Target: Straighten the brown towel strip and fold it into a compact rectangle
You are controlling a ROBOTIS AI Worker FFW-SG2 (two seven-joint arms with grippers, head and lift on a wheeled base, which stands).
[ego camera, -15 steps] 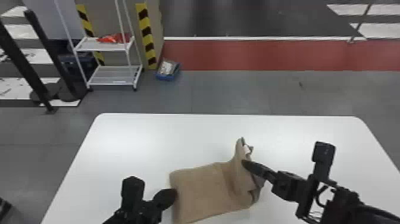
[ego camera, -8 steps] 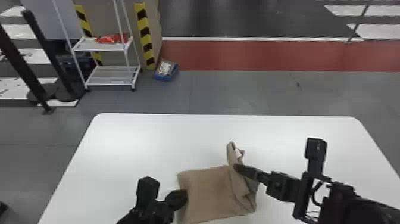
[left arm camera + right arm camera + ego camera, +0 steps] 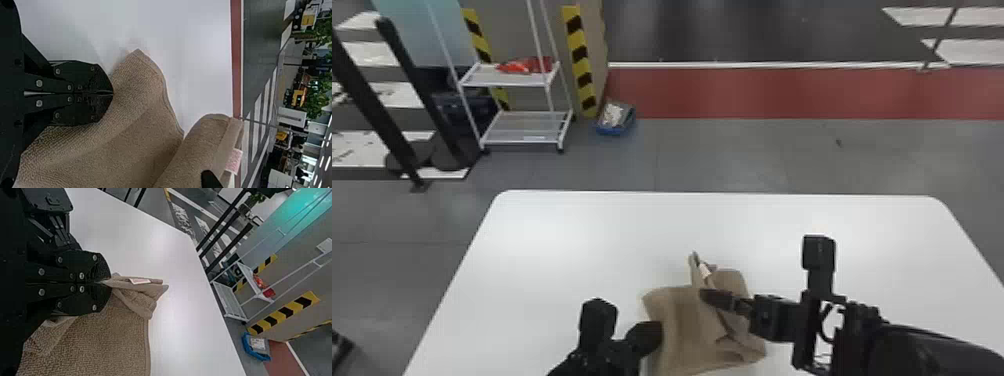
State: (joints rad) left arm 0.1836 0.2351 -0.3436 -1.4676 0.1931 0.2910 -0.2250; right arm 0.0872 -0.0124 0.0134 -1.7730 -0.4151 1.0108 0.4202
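While the left gripper (image 3: 112,93) and right gripper (image 3: 109,283) pinch the brown towel strip (image 3: 682,320) on the white table (image 3: 572,240), folding seems underway; next, the raised end (image 3: 138,295) needs laying down evenly.

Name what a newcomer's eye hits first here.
The brown towel on the white table, its raised, crumpled edge pinched by the right gripper. Next, the black left gripper at the towel's left side. Beyond the table, the red floor band stands out.
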